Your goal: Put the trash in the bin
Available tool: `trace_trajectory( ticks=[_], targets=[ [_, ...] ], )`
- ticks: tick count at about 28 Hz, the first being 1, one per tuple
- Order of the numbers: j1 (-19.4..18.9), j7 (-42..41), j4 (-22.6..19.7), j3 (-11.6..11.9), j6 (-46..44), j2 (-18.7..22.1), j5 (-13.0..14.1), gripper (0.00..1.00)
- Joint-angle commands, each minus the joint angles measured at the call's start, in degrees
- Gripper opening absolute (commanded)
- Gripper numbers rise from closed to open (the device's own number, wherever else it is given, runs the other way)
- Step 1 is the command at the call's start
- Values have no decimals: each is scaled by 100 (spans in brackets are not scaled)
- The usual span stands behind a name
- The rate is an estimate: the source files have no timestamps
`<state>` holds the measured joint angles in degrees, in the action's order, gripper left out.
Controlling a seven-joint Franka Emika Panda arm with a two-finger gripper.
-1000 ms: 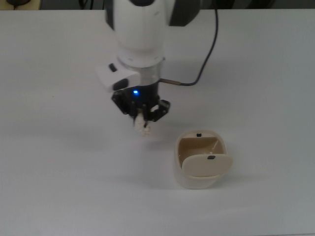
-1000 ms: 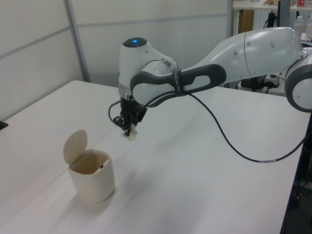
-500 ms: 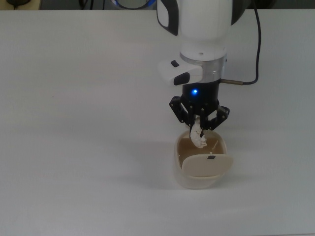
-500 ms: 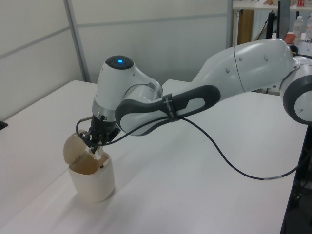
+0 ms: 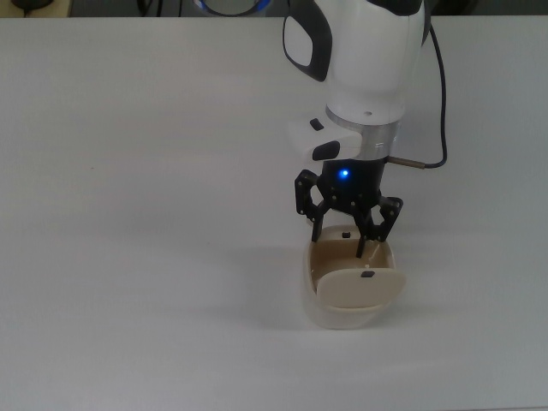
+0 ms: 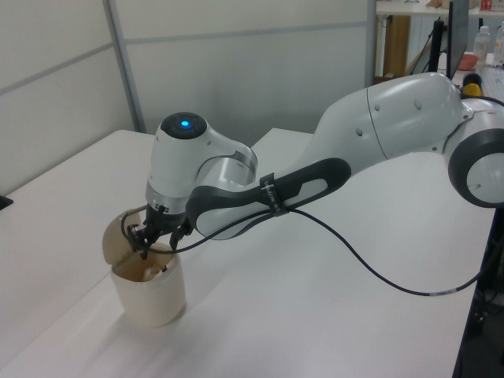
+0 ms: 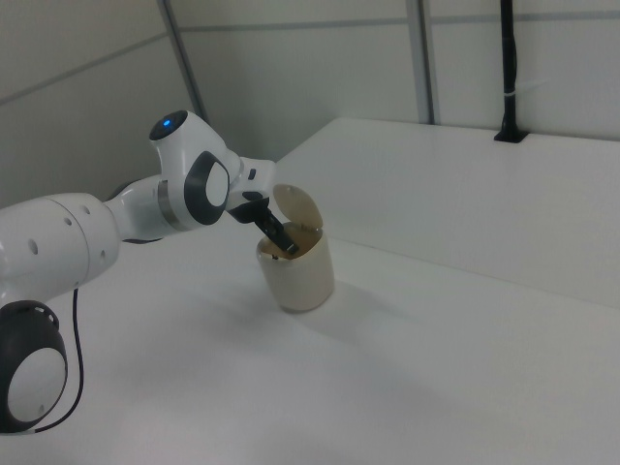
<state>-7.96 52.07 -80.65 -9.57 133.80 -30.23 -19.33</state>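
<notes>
The trash can be made out inside the bin in the left view: nothing pale shows between the fingers, and the inside of the bin (image 5: 347,295) is partly hidden by the arm and the flap. The white surface (image 5: 128,214) carries only the bin, a small cream tub standing upright with its swing flap (image 6: 114,240) tipped up. The arm (image 6: 378,126) reaches in from the left view's right and bends down over the bin. A dark cable (image 6: 378,272) loops from it. The tool (image 5: 347,241) hangs with its fingers spread wide and empty, tips dipped just inside the bin's mouth.
</notes>
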Motion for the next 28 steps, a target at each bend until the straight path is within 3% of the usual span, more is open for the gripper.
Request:
trace_trajectory(
  ticks=[1, 8, 14, 16, 20, 28],
  targets=[
    [-83, 119, 85, 104, 15, 35, -97, 100],
    [66, -328, 41, 96, -660, 290, 60, 100],
    [329, -1889, 59, 113, -1976, 614, 868, 100],
    [383, -2314, 67, 122, -2400, 711, 983, 100],
    [506, -3078, 76, 131, -3234, 887, 1036, 100],
    [857, -3897, 76, 139, -4037, 975, 1019, 100]
  ],
)
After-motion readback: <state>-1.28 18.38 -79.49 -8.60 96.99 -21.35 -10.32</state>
